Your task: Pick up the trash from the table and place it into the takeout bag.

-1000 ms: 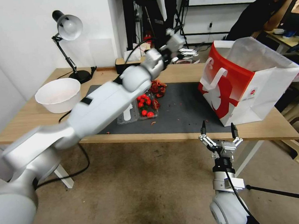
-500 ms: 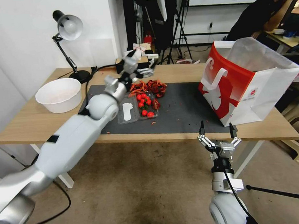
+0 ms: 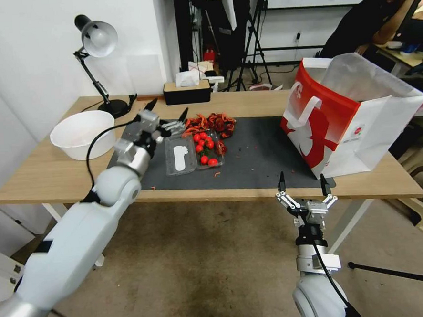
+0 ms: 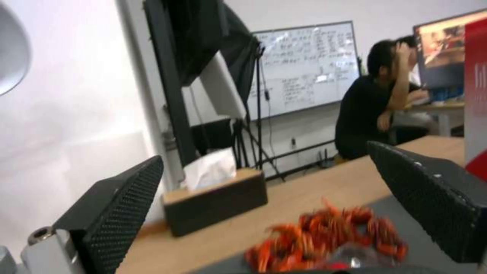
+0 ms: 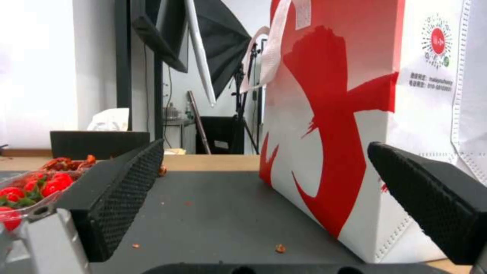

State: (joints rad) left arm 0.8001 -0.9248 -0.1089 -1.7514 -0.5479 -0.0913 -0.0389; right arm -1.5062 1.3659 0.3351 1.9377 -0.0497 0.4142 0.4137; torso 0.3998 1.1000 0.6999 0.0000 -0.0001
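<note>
Beside shells, left pincer spread.

The left gripper has swung a long way — a second ago it was up past the table's far edge near the takeout bag, and half a second ago it was over the red scraps. Now it's pulled back and lower, fingers spread, over the mat's far left corner just beside the clear tray. The right gripper shifted slightly sideways at the near edge.
</note>
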